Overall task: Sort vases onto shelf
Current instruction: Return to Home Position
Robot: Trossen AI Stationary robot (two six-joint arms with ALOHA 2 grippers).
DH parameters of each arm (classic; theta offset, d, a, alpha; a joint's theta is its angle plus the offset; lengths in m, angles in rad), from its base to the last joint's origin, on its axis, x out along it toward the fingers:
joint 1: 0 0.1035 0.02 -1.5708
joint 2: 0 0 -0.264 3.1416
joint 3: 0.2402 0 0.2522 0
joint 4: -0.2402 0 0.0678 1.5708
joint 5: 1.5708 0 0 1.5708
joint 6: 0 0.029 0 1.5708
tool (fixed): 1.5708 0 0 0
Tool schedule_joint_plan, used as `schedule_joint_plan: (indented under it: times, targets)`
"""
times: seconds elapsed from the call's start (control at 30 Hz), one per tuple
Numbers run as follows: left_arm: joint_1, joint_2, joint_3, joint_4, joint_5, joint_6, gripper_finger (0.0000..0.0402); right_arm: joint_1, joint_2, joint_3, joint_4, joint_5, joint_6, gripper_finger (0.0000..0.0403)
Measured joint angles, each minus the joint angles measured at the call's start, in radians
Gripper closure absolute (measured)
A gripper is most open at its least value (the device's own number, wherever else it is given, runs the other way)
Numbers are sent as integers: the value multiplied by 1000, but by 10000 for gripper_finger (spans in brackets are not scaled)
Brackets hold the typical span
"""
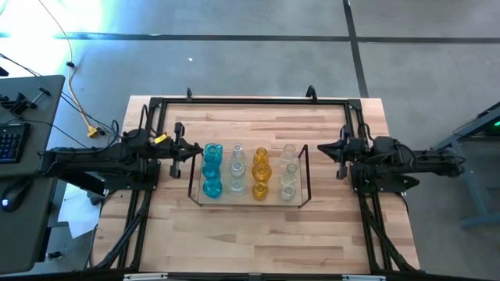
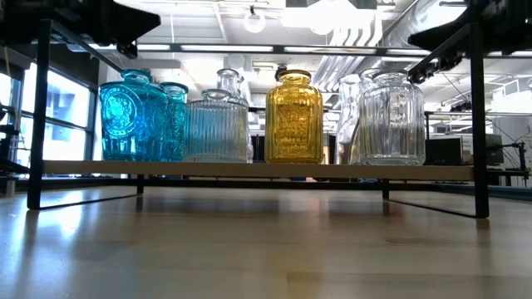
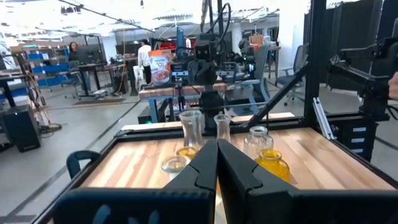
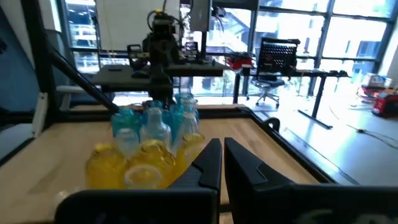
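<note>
The shelf (image 1: 248, 201), a low dark-framed rack with a light wood board (image 2: 249, 169), stands mid-table. Several glass vases stand upright on it in rows by colour: blue (image 1: 212, 168), clear (image 1: 237, 167), amber (image 1: 260, 170) and clear (image 1: 289, 173). In the low view they show as blue (image 2: 133, 116), ribbed clear (image 2: 214, 129), amber (image 2: 293, 116) and clear (image 2: 391, 116). My left gripper (image 1: 197, 150) is shut, level, just left of the shelf's left end and above it. My right gripper (image 1: 320, 148) is shut, level, just right of its right end. Both hold nothing.
A black frame (image 1: 250, 100) edges the table, with uprights near both arms. Bare wood (image 1: 250, 242) lies between the shelf and the table's near edge. A desk with a keyboard (image 1: 9, 142) and a yellow cable (image 1: 78, 105) lie off the table's left.
</note>
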Motion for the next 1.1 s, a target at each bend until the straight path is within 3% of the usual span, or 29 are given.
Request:
schedule_joint_plan:
  times: [0.47, 0.87, 1.1]
  targets:
    - [0, -86, -114, 28, 0, -37, 402, -65, -183, -145, 8, 1, 21, 403]
    - [-1, -173, -228, 35, 0, -79, 402, -65, -179, -196, 31, 7, 30, 403]
    - [0, -275, -235, -40, 0, -70, 402, -65, -179, -196, 26, 8, 34, 403]
